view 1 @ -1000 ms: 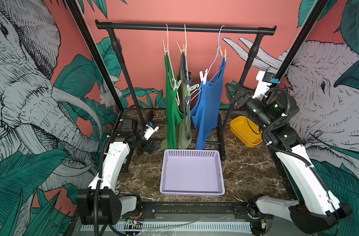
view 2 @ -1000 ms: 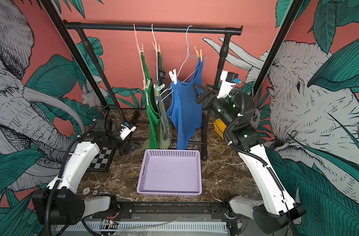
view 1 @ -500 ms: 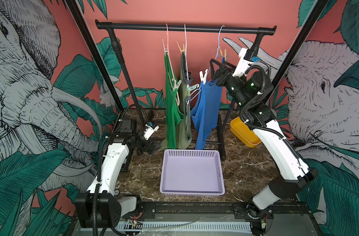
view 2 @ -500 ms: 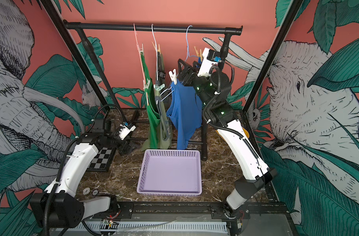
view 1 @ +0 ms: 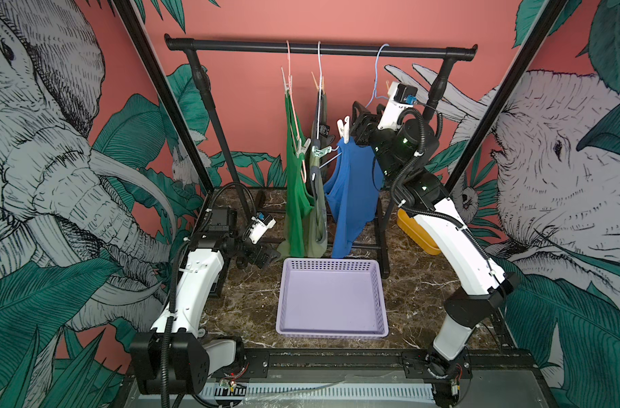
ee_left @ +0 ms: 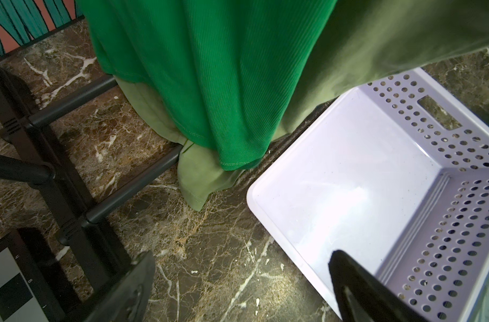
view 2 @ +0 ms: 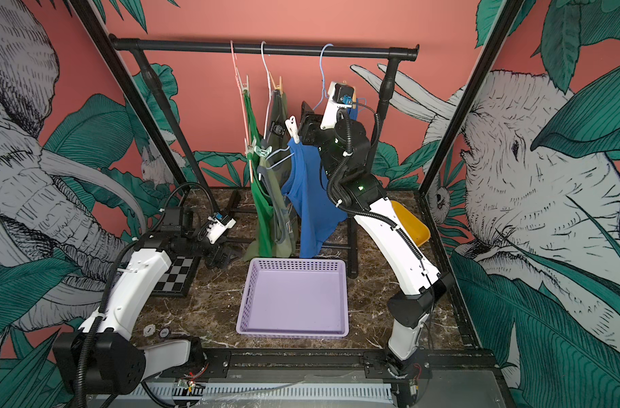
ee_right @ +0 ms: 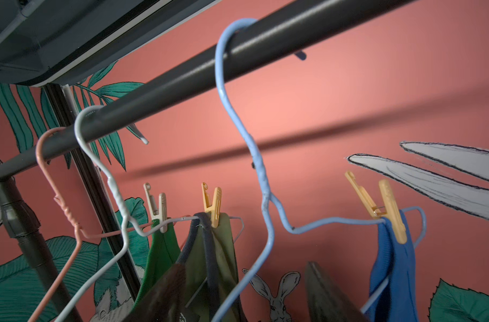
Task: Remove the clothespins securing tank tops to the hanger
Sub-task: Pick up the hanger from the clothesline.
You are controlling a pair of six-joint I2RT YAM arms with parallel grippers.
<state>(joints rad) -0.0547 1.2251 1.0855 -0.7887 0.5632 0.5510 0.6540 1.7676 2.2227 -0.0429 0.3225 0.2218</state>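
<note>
In both top views the right claw point(view 1: 357, 122) is up at the blue tank top point(view 1: 351, 190), just beside the white clothespin point(view 1: 344, 130) on its nearer shoulder. That clothespin stands upright, long axis up and down, and lies slightly toward the left arm's side of the claw. The left claw point(view 1: 266, 256) sits low by the lilac basket point(view 1: 331, 263), well apart from every clothespin, so the right arm is plainly the nearer.

From the left wrist, the left claw is spread wide over the marble floor point(ee_left: 182, 251), holding nothing; the bright green tank top point(ee_left: 210, 83) hangs ahead.

From the right wrist, the right claw's fingers point(ee_right: 329, 292) stand apart, the blue hanger point(ee_right: 265, 195) running down between them, with nothing clamped that I can see. An orange clothespin point(ee_right: 389, 212) leans on the far shoulder; the white one is outside this view.
</note>
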